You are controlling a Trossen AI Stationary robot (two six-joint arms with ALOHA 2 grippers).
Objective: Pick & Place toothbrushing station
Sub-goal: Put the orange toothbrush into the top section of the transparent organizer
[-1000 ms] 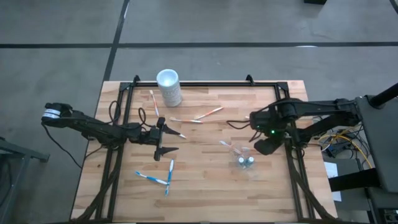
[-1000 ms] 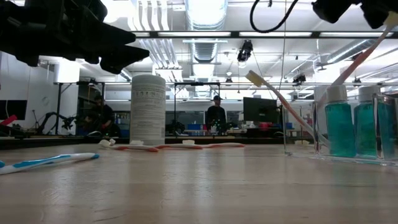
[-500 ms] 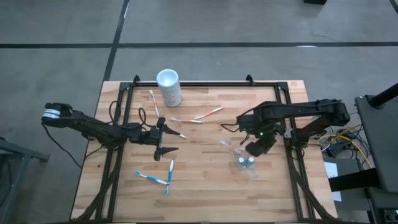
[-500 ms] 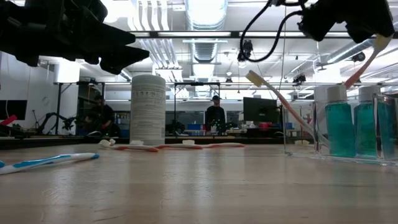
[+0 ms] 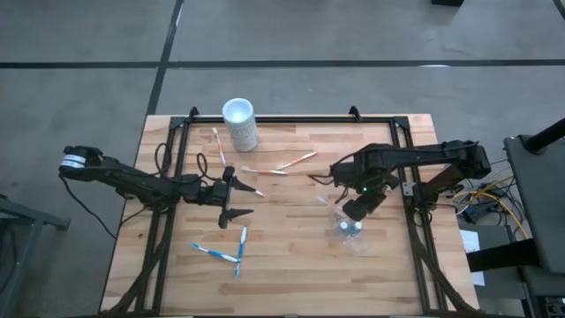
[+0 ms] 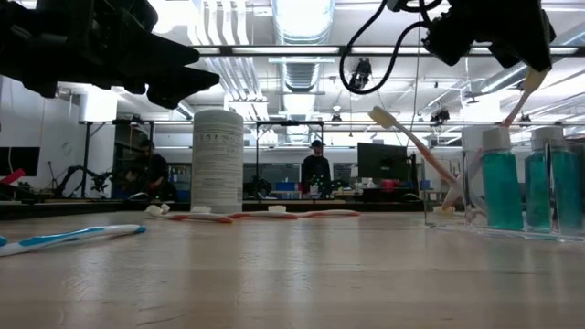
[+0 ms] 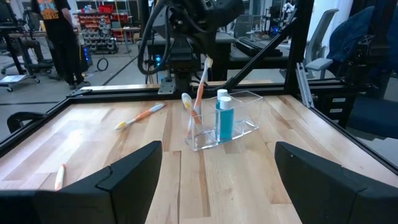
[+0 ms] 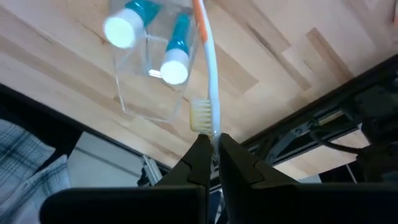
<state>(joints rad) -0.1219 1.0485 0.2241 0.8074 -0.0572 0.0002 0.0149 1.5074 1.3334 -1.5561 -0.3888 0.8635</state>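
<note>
my left gripper (image 5: 237, 196) hangs over the left half of the table (image 5: 291, 265), fingers spread wide and empty, with two blue-and-white toothbrushes (image 5: 228, 252) lying near it and the white cup (image 5: 239, 123) at the back edge. further right, two orange-and-white toothbrushes (image 5: 281, 165) lie loose on the wood. my right gripper (image 8: 212, 144) is pinched tight on the head end of an orange-and-white toothbrush (image 8: 207, 68), handle pointing down at the clear holder (image 7: 225, 121) – which sits right of centre with two teal bottles (image 7: 224, 116) and another brush (image 7: 188, 112) leaning in it. to do this well i should line the handle up over the open compartment, not the bottles, lower it straight, and let go only once it rests inside. since a second ago my right arm has swung left, toward the middle, and now sits over the holder; the left has not moved.
</note>
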